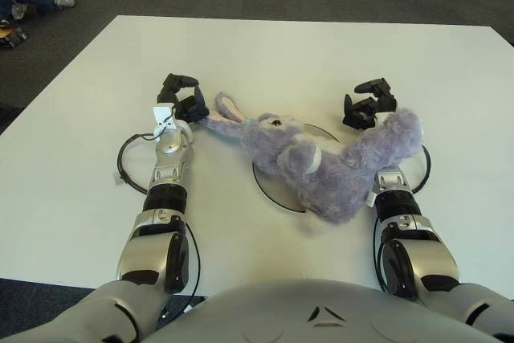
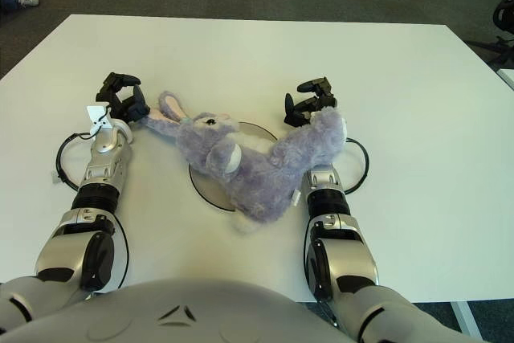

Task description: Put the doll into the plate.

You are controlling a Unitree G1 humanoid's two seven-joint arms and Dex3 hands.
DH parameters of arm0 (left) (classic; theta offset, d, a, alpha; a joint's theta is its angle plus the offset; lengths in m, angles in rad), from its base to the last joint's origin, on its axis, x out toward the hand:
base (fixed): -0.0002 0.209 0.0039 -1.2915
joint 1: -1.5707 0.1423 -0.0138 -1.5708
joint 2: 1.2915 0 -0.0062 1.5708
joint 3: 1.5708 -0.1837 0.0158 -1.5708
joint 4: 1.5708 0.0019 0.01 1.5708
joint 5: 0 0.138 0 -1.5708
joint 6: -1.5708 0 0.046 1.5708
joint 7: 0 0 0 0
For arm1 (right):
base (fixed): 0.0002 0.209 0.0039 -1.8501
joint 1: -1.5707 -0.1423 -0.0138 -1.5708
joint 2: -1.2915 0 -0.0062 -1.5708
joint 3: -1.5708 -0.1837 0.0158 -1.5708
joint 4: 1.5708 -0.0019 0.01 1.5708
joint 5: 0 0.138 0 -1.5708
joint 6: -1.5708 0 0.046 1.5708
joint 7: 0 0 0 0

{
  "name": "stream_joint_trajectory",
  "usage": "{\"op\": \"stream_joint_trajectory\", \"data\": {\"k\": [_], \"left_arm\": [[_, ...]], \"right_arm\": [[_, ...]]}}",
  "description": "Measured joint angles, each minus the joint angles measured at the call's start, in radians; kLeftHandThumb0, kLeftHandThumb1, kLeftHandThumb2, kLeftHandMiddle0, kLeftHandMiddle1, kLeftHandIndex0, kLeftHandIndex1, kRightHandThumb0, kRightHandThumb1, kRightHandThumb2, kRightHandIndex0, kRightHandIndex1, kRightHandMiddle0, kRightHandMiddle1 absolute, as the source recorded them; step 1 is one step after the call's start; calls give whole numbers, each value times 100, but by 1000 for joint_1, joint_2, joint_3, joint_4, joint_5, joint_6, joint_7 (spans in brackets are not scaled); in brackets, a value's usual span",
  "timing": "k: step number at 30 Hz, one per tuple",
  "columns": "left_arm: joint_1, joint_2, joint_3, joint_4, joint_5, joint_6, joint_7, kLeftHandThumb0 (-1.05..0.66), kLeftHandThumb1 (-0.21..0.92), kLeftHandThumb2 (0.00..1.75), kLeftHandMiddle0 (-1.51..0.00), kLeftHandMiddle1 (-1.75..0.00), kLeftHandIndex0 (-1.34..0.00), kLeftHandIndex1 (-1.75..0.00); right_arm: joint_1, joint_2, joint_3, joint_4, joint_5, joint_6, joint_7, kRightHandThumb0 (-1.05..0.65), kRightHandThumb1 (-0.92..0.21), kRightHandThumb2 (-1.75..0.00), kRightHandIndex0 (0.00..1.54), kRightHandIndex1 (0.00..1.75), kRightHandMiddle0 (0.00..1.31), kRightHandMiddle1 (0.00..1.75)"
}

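Purple plush doll (image 1: 329, 162) lay sprawled across the grey plate (image 1: 277, 194) near the tabletop's middle, its body covering most of the dish, head & ears spilling off toward the left edge, feet overhanging on the right. Robot's left hand (image 1: 181, 102) sat at the tip of one long ear (image 1: 226, 112), fingers curled, apparently pinching or just touching it; cannot tell which. Right hand (image 1: 365, 104) hovered just beyond the doll's feet, fingers curled, holding nothing visible. Risk, as judged: if the left hand drew back w/ the ear caught, the soft toy would likely drag off the plate. The limp body, draped over the right forearm (image 1: 391, 190), could also shift when that arm moved.
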Motion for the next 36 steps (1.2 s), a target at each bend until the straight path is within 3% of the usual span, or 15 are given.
{"op": "stream_joint_trajectory", "data": {"k": [18, 36], "left_arm": [[11, 1, 0, 4, -18, -36, -48, -47, 34, 129, -127, -175, -59, -175], [27, 3, -38, 4, 68, -73, 6, -50, 27, 137, -129, -175, -65, -175]], "right_arm": [[3, 0, 0, -7, 1, 4, 1, -1, -35, -120, 71, 157, 39, 165], [3, 0, 0, -7, 1, 4, 1, -1, -35, -120, 71, 157, 39, 165]]}}
